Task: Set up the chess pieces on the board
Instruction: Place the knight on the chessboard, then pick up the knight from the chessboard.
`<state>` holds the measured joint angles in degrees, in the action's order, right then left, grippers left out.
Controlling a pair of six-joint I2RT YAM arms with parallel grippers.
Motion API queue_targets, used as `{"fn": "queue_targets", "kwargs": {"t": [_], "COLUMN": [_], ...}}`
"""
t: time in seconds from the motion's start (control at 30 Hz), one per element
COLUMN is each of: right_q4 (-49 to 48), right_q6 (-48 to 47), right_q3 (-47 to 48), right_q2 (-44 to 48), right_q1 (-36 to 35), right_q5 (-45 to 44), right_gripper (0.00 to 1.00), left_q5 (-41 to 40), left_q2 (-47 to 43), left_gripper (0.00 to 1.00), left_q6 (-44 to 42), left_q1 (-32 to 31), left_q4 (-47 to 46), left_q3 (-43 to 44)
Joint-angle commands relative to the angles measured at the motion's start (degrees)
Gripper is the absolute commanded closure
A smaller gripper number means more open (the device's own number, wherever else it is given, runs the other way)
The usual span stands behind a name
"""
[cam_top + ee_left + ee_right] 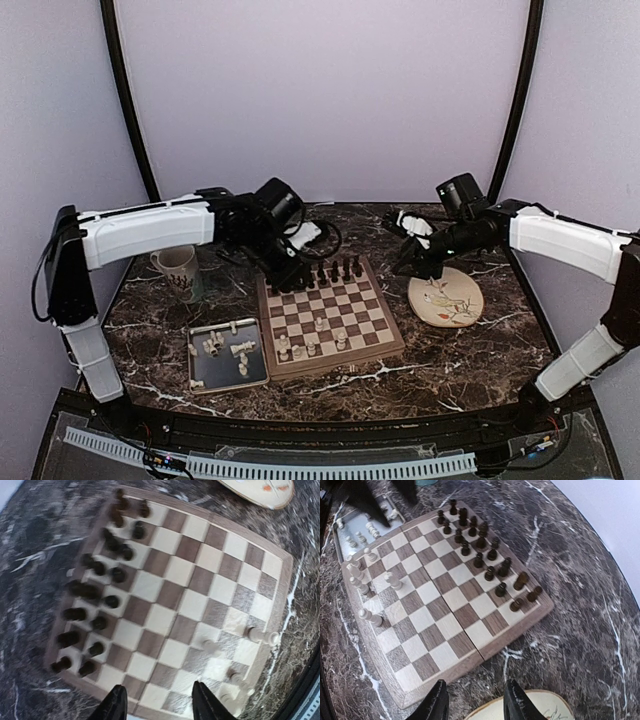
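Note:
The board (335,362) lies mid-table. Dark chess pieces (335,270) crowd its far rows, blurred in the left wrist view (107,572) and sharp in the right wrist view (480,545). A few white pieces (310,345) stand on its near rows (357,575). Other white pieces (225,350) lie in the grey tray (196,372). My left gripper (290,275) hovers over the board's far left corner, open and empty (160,700). My right gripper (410,265) hangs beside the board's right edge, open with nothing between its fingers (475,700).
A floral plate (445,300) lies right of the board, just under the right gripper (535,711). A mug (178,268) stands at the back left, behind the tray. The flat back wall closes off the far edge of the marble table.

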<state>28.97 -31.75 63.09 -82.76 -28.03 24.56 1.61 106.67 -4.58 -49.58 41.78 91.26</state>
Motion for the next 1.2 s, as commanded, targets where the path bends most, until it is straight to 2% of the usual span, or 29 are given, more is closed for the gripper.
{"fn": "queue_targets", "kwargs": {"t": [0.0,0.17,0.27,0.4,0.77,1.17], "right_q4": [3.3,4.9,7.3,10.9,17.8,17.7], "right_q6": [-1.9,-2.8,-3.0,-2.8,-3.9,-2.4], "right_q3": [5.8,13.1,18.8,26.5,35.9,35.0], "right_q2": [-4.9,-14.3,-20.5,-28.4,-39.1,-38.7], "right_q1": [-6.9,-13.6,-17.0,-20.8,-25.4,-25.5], "right_q5": [-3.9,-3.6,-2.7,-3.1,-5.7,-7.5], "right_gripper": [0.61,0.51,0.51,0.56,0.53,0.83], "left_q5": [-5.0,-8.0,-9.9,-8.4,-4.5,-3.4], "left_q2": [-14.7,-28.9,-34.7,-40.8,-42.2,-42.2], "left_gripper": [0.53,0.42,0.38,0.36,0.38,0.39], "left_q6": [0.9,0.0,-0.2,0.8,2.6,2.3], "left_q1": [6.0,10.8,13.4,17.3,17.5,17.5], "left_q4": [-8.2,-26.6,-33.1,-39.8,-39.3,-39.2], "left_q3": [-9.3,-25.0,-30.9,-38.0,-39.0,-39.1]}}
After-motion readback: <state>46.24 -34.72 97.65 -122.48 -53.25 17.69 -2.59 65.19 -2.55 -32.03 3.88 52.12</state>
